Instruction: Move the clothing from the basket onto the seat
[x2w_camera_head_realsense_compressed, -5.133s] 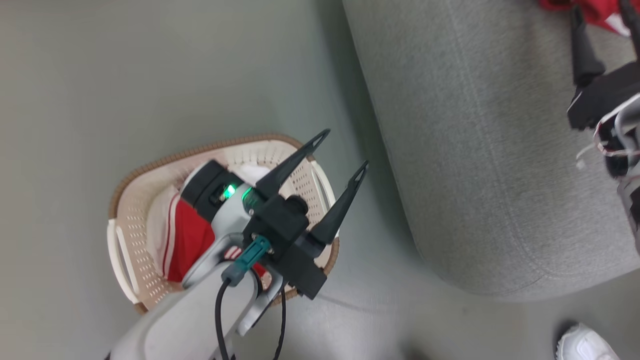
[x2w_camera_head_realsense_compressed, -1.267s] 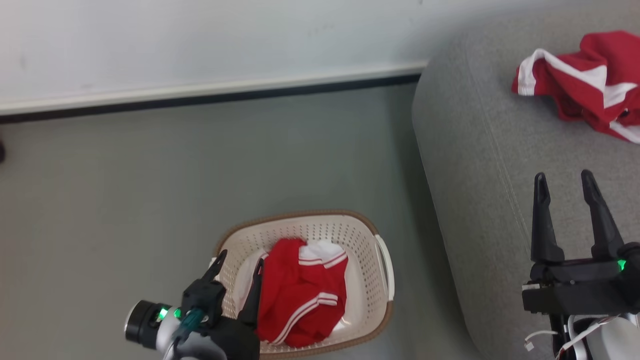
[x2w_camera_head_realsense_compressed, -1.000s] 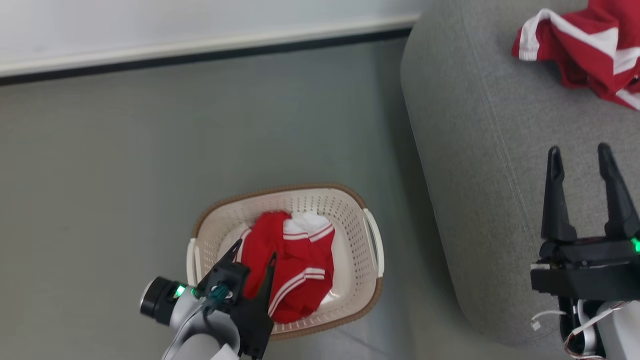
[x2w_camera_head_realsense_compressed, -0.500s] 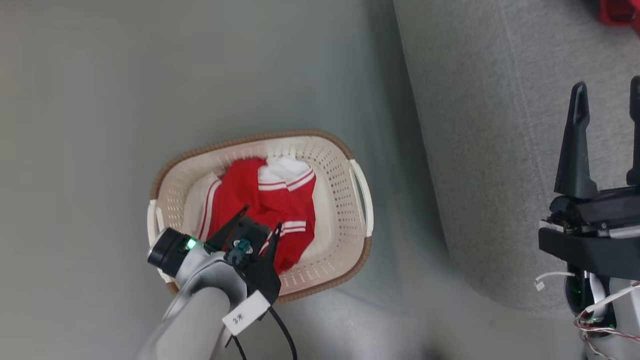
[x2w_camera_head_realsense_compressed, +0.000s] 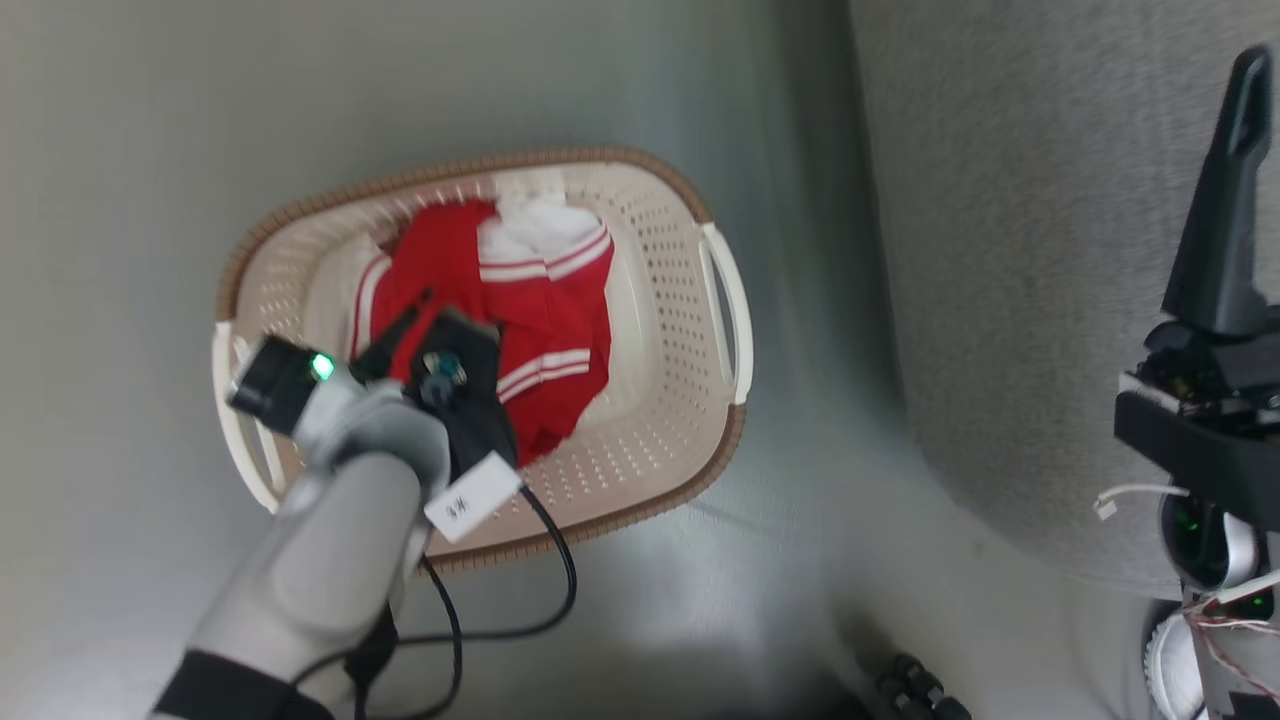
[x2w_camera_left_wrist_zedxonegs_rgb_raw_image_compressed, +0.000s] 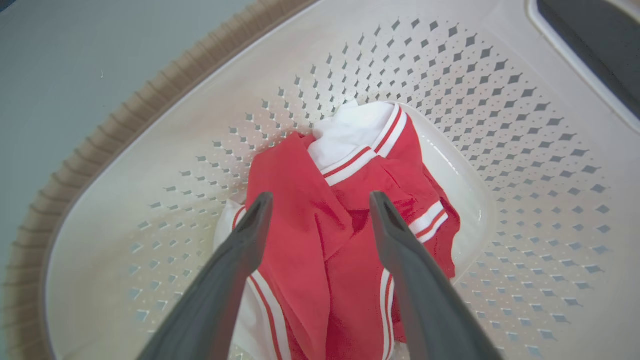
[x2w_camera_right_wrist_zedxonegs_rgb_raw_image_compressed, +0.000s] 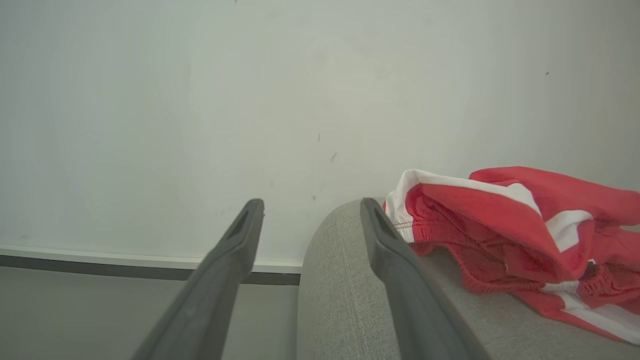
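Basket (x2w_camera_head_realsense_compressed: 655, 470) sits on the floor (x2w_camera_head_realsense_compressed: 120, 150) near the seat (x2w_camera_head_realsense_compressed: 1020, 250), with a strip of floor between them. It has cream perforated walls, a brown rim and a white handle at each end.

Contents: one red-and-white garment (x2w_camera_left_wrist_zedxonegs_rgb_raw_image_compressed: 310, 250), crumpled on the basket bottom, roughly centred. Striped hems face up and a white panel is bunched toward the far wall. Bare basket bottom shows beside it on the handle side.

Left claw (x2w_camera_left_wrist_zedxonegs_rgb_raw_image_compressed: 320, 197) reaches into the basket from above, pointed at the garment. Jaws are wide and grip nothing; the two fingers are above a raised red fold. The tips are still above the fabric, not touching it. The head view is motion-blurred. In it the left forearm covers part of the basket's near wall, with a white label (x2w_camera_head_realsense_compressed: 472, 497) and a black cable (x2w_camera_head_realsense_compressed: 560, 580) at the wrist.

Right claw (x2w_camera_right_wrist_zedxonegs_rgb_raw_image_compressed: 311, 202) is over the seat, well apart from the basket, jaws wide and empty.

Second red garment (x2w_camera_right_wrist_zedxonegs_rgb_raw_image_compressed: 500, 220) lies rumpled on the seat top near its rounded end, white bands showing. It is off to one side of the right claw and not touching it. A pale wall (x2w_camera_right_wrist_zedxonegs_rgb_raw_image_compressed: 200, 100) stands behind.
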